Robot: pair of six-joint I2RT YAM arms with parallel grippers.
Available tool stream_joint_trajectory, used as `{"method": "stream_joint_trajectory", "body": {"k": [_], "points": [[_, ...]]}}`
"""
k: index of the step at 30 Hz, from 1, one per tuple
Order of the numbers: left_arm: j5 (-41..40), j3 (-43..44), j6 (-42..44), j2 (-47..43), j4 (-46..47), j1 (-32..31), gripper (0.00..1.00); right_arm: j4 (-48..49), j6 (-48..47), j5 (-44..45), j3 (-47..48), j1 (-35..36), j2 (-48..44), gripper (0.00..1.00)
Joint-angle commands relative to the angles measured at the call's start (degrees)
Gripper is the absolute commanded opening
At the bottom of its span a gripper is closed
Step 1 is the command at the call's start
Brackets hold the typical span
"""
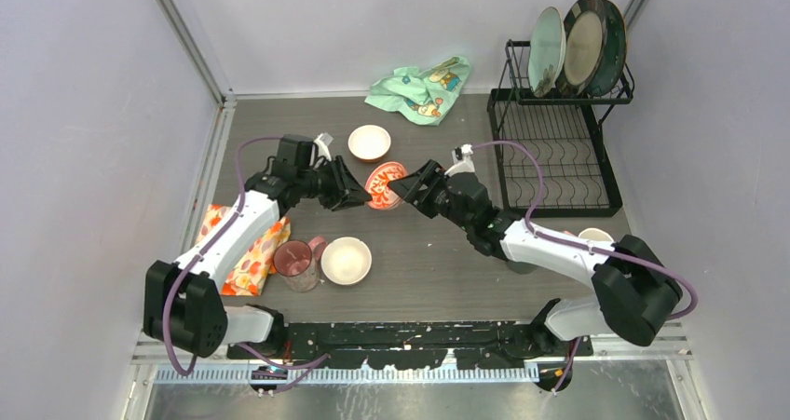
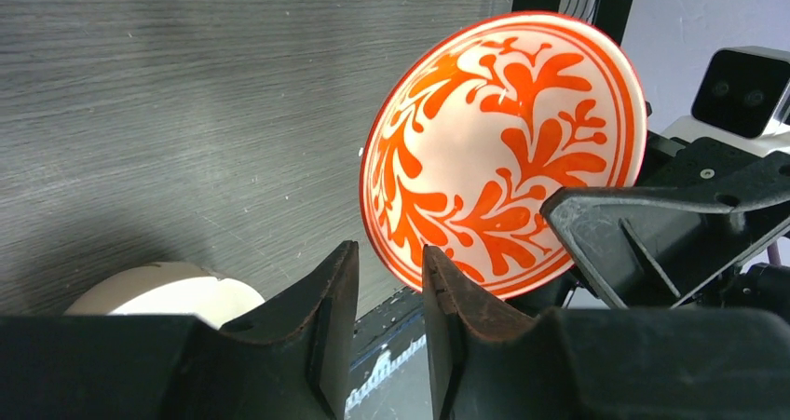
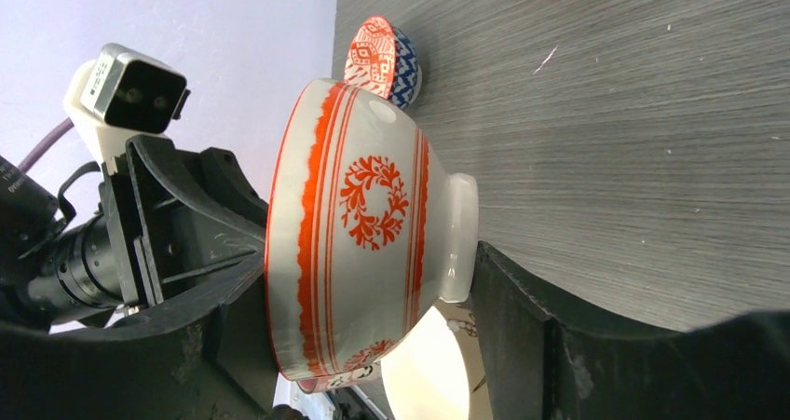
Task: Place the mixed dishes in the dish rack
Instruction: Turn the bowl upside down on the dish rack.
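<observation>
Plates (image 1: 578, 46) racked; bowls and cup left.
Right gripper (image 3: 368, 262) clamps the red patterned bowl (image 1: 385, 185) rim-to-foot above the table (image 1: 438, 262), left gripper (image 2: 389, 257) jaws parted beside it; white bowls (image 1: 369, 142) and pink cup (image 1: 296, 264) lie outside the dish rack (image 1: 559, 173).

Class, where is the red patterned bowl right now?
In the top view the red patterned bowl is held on edge mid-table between the left gripper and right gripper, with a white bowl just beyond it.
</observation>
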Motion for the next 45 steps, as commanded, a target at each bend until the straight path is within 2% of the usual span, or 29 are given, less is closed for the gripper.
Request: {"method": "stream_joint_trajectory", "body": {"k": [1, 8, 10, 12, 13, 14, 20, 31, 39, 45], "points": [[0.5, 0.1, 2.1, 0.6, 0.1, -0.1, 0.34, 10.3, 2.8, 1.6, -0.1, -1.2, 0.3, 0.61], [-1.8, 1.9, 4.6, 0.2, -3.8, -0.1, 0.51, 10.8, 3.0, 1.4, -1.1, -4.0, -0.6, 0.6], [-3.1, 3.1, 6.0, -0.5, -6.1, -0.1, 0.62, 10.0, 2.9, 1.1, -1.3, -6.0, -1.7, 0.59], [-4.3, 4.3, 8.2, -1.8, -8.4, -0.1, 0.82, 8.3, 2.3, 1.4, -1.3, -8.0, -3.1, 0.58], [-5.0, 4.8, 9.2, -2.4, -9.5, -0.1, 0.96, 7.2, 1.5, 1.4, -1.3, -8.9, -4.0, 0.58], [-5.9, 5.4, 10.3, -3.0, -10.9, -0.1, 0.99, 6.2, 1.1, 1.5, -1.2, -9.9, -4.8, 0.57], [-10.6, 7.2, 17.0, -7.0, -18.1, -0.1, 1.0, 0.3, -1.3, 2.2, -1.1, -16.6, -10.0, 0.57], [-18.3, 2.9, 25.9, -14.4, -22.1, -0.2, 1.0, -17.6, -13.8, 12.4, 2.5, -26.4, -18.9, 0.57], [-21.4, -4.1, 27.7, -22.5, -17.6, -0.4, 1.0, -27.2, -22.8, 20.8, 6.3, -28.9, -18.8, 0.57], [-21.8, -4.4, 27.8, -26.3, -17.6, -0.7, 1.0, -32.4, -28.6, 28.0, 9.8, -30.6, -16.6, 0.57]]}}
